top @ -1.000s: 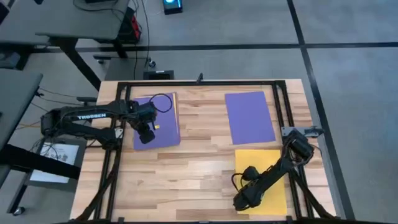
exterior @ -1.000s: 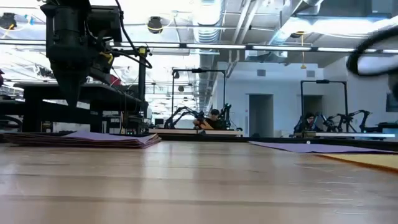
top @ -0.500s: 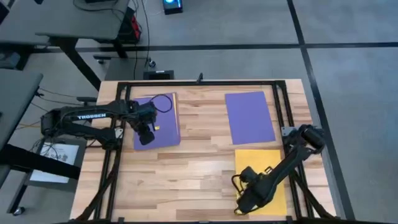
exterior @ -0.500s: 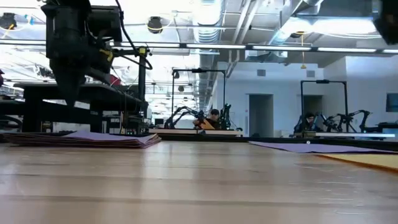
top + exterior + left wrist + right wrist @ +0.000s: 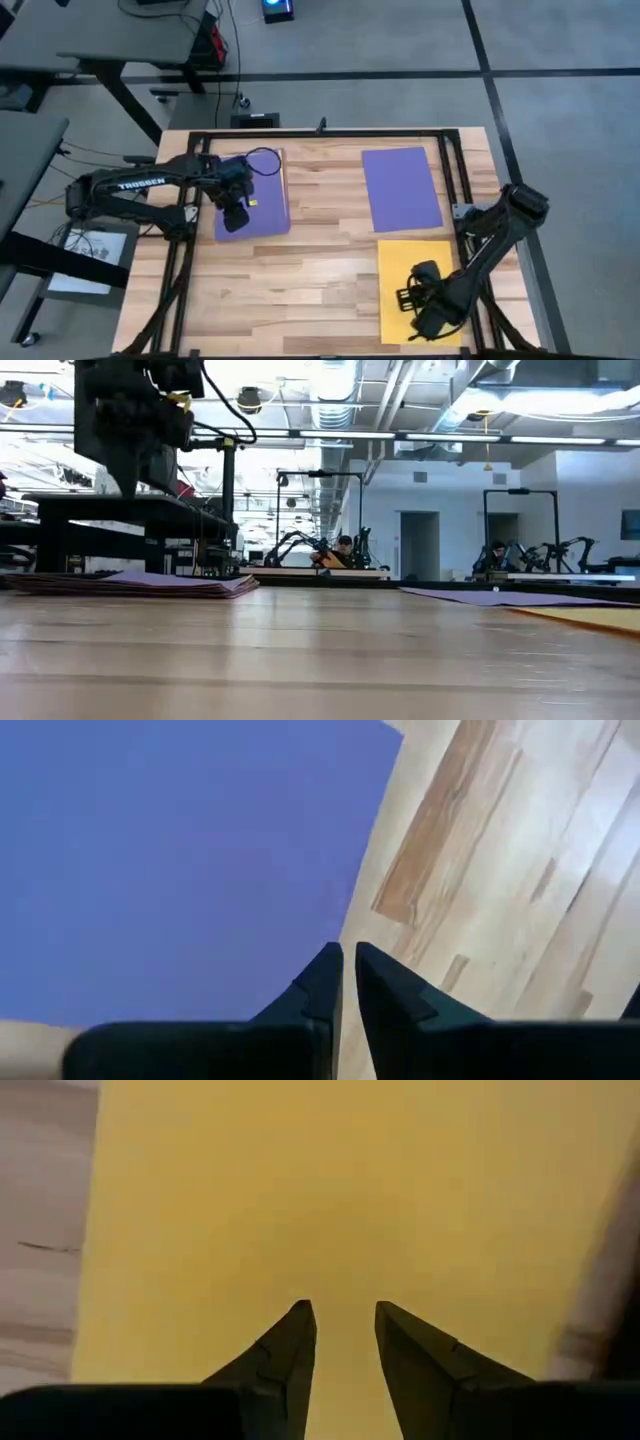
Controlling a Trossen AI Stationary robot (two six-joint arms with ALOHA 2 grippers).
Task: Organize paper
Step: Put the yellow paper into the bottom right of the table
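Observation:
A stack of purple paper [image 5: 262, 190] lies flat at the table's far left; the low view shows its several layers [image 5: 150, 582]. A single purple sheet [image 5: 401, 188] lies at the far right. A yellow sheet [image 5: 400, 262] lies near the right front. My left gripper [image 5: 234, 216] hangs shut above the stack's near edge [image 5: 180, 850], clear of it [image 5: 128, 485]. My right gripper [image 5: 408, 296] hovers over the yellow sheet [image 5: 330, 1190], its fingers slightly open with nothing between them.
A black metal frame [image 5: 320, 133] runs around the tabletop's edges. Bare wood [image 5: 300, 270] lies between the stack and the yellow sheet. Desks and other robot stations stand in the room beyond the far edge [image 5: 330, 550].
My left gripper has risen a little above the purple stack. My right arm has swung its elbow toward the table's right edge. Its gripper has moved from the yellow sheet's near left corner toward the right, further over the sheet.

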